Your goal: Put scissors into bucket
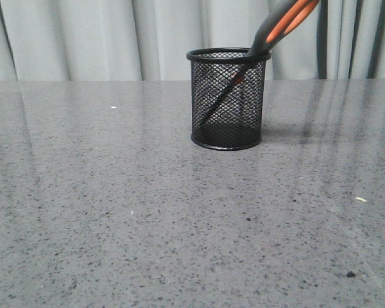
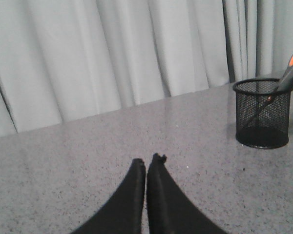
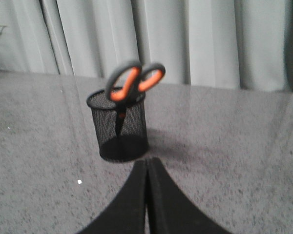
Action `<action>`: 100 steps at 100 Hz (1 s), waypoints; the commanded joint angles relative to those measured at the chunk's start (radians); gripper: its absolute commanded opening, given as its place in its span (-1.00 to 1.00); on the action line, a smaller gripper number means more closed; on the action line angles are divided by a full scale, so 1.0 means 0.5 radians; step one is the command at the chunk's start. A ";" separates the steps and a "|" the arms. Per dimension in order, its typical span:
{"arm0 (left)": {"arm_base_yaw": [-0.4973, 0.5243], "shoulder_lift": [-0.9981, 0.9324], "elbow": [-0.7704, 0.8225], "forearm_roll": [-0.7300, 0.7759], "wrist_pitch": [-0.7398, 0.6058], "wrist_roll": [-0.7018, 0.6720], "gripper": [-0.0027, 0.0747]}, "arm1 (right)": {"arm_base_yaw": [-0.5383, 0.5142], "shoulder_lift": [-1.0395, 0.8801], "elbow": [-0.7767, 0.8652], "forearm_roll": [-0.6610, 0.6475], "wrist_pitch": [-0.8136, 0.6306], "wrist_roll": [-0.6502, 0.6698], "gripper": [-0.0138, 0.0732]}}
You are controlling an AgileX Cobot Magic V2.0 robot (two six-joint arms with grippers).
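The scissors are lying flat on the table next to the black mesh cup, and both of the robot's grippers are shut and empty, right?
Not quite. The scissors are not flat beside the cup: they stand blades-down inside the black mesh cup, leaning on its rim with the orange-lined handles sticking out, as the right wrist view shows. The rest holds: the left gripper and right gripper are shut and empty.

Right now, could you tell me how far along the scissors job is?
It looks finished. The scissors stand blades-down in the bucket, handles leaning over its rim. Nothing is in hand: the left gripper and right gripper are both shut, empty and apart from the bucket. Nothing visible remains.
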 commanded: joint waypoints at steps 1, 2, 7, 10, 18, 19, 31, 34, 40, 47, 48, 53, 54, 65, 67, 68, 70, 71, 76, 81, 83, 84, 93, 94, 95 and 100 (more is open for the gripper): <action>0.003 0.013 -0.027 -0.115 -0.142 -0.019 -0.98 | 0.003 0.011 -0.018 0.019 -0.182 -0.005 -0.83; 0.003 0.018 -0.026 -0.121 -0.135 -0.019 -0.98 | 0.003 0.011 -0.018 0.019 -0.182 -0.005 -0.83; 0.003 0.018 -0.023 -0.142 -0.122 -0.019 -0.98 | 0.003 0.011 -0.013 0.019 -0.182 -0.005 -0.83; 0.003 0.018 -0.022 -0.142 -0.122 -0.019 -0.98 | 0.003 0.011 -0.013 0.019 -0.182 -0.005 -0.83; 0.003 0.018 -0.022 -0.142 -0.127 -0.019 -0.98 | 0.003 0.011 -0.013 0.161 -0.178 0.004 -0.83; 0.003 0.018 -0.022 -0.142 -0.127 -0.019 -0.98 | 0.003 0.011 -0.013 0.175 -0.178 0.004 -0.83; 0.003 0.018 -0.022 -0.142 -0.127 -0.019 -0.98 | 0.003 0.011 -0.013 0.220 -0.178 0.004 -0.83; 0.003 0.018 -0.022 -0.142 -0.127 -0.019 -0.98 | 0.003 0.011 -0.013 0.220 -0.178 0.004 -0.83; 0.003 0.018 -0.022 -0.142 -0.127 -0.019 -0.98 | 0.003 0.011 -0.013 0.220 -0.178 0.004 -0.83; 0.003 0.018 -0.022 -0.142 -0.127 -0.019 -0.98 | 0.003 0.011 -0.013 0.220 -0.178 0.004 -0.83; 0.003 0.018 -0.022 -0.142 -0.127 -0.019 -0.98 | 0.003 0.011 -0.013 0.220 -0.178 0.004 -0.83; 0.003 0.018 -0.022 -0.142 -0.127 -0.019 -0.98 | 0.003 0.011 -0.013 0.220 -0.178 0.004 -0.83; 0.003 0.018 -0.022 -0.142 -0.127 -0.019 -0.98 | 0.003 0.011 -0.013 0.220 -0.178 0.004 -0.83; 0.003 0.018 -0.022 -0.142 -0.127 -0.019 -0.98 | 0.003 0.011 -0.013 0.220 -0.178 0.004 -0.83; 0.003 0.018 -0.022 -0.142 -0.127 -0.019 -0.98 | 0.003 0.011 -0.013 0.220 -0.178 0.004 -0.83; 0.003 0.018 -0.022 -0.142 -0.127 -0.019 -0.98 | 0.003 0.011 -0.013 0.220 -0.178 0.004 -0.83; 0.003 0.018 -0.022 -0.142 -0.127 -0.019 -0.98 | 0.003 0.011 -0.013 0.220 -0.178 0.004 -0.83; 0.003 0.018 -0.022 -0.142 -0.127 -0.019 -0.98 | 0.003 0.011 -0.013 0.220 -0.178 0.004 -0.83; 0.003 0.018 -0.022 -0.130 -0.130 -0.019 -0.98 | 0.003 0.011 -0.013 0.220 -0.178 0.004 -0.83; 0.003 0.018 -0.022 -0.041 -0.145 -0.019 -0.98 | 0.003 0.011 -0.013 0.220 -0.178 0.004 -0.83; 0.006 0.018 -0.022 0.030 -0.164 -0.019 -0.98 | 0.003 0.011 -0.013 0.220 -0.178 0.004 -0.83; 0.006 0.018 -0.022 0.056 -0.171 -0.019 -0.98 | 0.003 0.011 -0.013 0.220 -0.178 0.004 -0.83; 0.026 0.018 -0.022 0.249 -0.226 -0.135 -0.98 | 0.003 0.011 -0.013 0.220 -0.178 0.004 -0.83; 0.038 0.018 -0.022 0.295 -0.226 -0.175 -0.98 | 0.003 0.011 -0.013 0.220 -0.178 0.004 -0.83; 0.045 0.018 -0.018 0.318 -0.226 -0.198 -0.98 | 0.003 0.011 -0.013 0.220 -0.178 0.004 -0.83; 0.108 0.018 -0.018 0.461 -0.226 -0.372 -0.98 | 0.003 0.011 -0.013 0.220 -0.178 0.004 -0.83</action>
